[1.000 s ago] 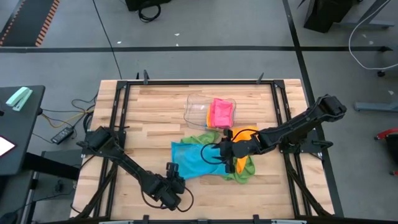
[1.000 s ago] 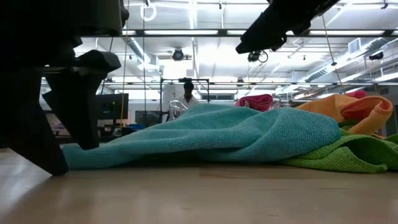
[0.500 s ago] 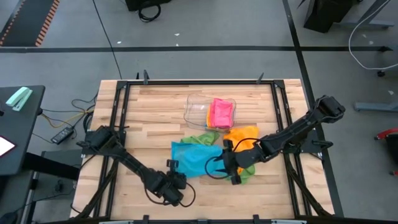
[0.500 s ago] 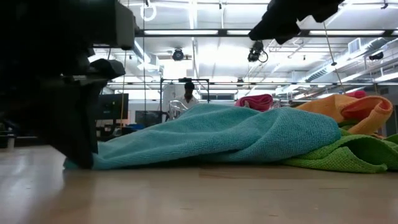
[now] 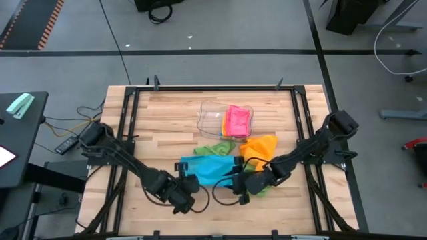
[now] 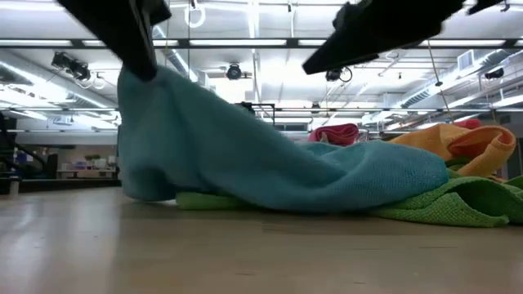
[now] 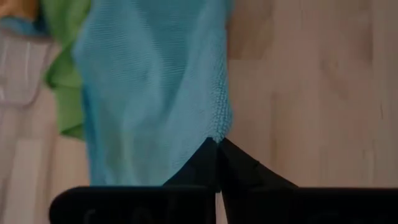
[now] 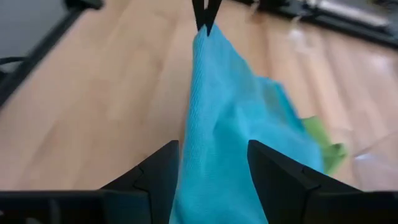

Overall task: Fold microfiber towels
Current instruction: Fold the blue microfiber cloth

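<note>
One blue towel [image 5: 212, 169], front centre of tabletop [image 5: 160, 127], atop green towel [image 5: 215, 149]. Left hand [image 7: 217, 146] clenched on its raised corner; right hand [image 8: 208, 165] released, in the air above the cloth. Advice: grip opposite corner, pull taut, then fold.

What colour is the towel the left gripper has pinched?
Blue, a plain turquoise shade. The left gripper holds the blue towel by its corner, clearest in the left wrist view.

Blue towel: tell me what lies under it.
A green towel pokes out from beneath the blue towel, whose corner the left claw holds lifted. How far the green one reaches underneath is covered.
</note>
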You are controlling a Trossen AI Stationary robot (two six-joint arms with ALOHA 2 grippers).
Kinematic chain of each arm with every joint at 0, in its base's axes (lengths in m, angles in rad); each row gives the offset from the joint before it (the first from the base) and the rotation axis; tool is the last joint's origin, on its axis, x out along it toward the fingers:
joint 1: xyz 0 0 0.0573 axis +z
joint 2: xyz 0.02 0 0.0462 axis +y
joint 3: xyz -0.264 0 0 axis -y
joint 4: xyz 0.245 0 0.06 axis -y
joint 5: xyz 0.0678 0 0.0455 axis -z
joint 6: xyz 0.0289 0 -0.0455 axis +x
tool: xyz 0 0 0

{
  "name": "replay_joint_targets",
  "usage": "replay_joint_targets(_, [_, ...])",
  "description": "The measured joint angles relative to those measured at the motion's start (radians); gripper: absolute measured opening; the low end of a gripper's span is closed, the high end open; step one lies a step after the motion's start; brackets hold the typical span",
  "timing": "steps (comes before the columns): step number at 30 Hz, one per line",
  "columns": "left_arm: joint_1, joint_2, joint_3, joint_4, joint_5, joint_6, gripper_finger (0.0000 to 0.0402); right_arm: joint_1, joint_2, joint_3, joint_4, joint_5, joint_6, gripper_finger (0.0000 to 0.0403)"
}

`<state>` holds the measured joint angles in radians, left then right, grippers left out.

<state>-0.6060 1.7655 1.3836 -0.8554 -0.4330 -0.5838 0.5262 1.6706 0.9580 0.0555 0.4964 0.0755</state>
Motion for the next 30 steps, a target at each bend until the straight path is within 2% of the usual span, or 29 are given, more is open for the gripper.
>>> replay_joint_targets(7, [0.037,-0.073,0.04,-0.044,0.006,-0.04,0.0013,0.001,0.076,0.072,0.013,0.096,-0.01,0.0221])
replay_joint_targets(12, [0.058,-0.118,0.063,-0.055,0.008,-0.032,0.0015,-0.015,0.113,0.121,0.061,0.106,-0.071,0.0231])
replay_joint_targets(17, [0.073,-0.145,0.092,-0.066,0.007,-0.008,0.001,-0.034,0.11,0.159,0.08,0.076,-0.116,0.0232])
replay_joint_targets(21, [0.075,-0.156,0.116,-0.069,-0.005,0.012,0.0017,-0.074,0.128,0.166,0.089,-0.053,-0.102,0.0232])
replay_joint_targets(25, [0.075,-0.158,0.119,-0.073,-0.008,0.015,0.0007,-0.095,0.149,0.165,0.045,-0.057,-0.054,0.0229])
replay_joint_targets(30, [0.075,-0.158,0.119,-0.129,-0.008,-0.027,0.0017,-0.093,0.156,0.164,-0.042,-0.056,-0.024,0.0211])
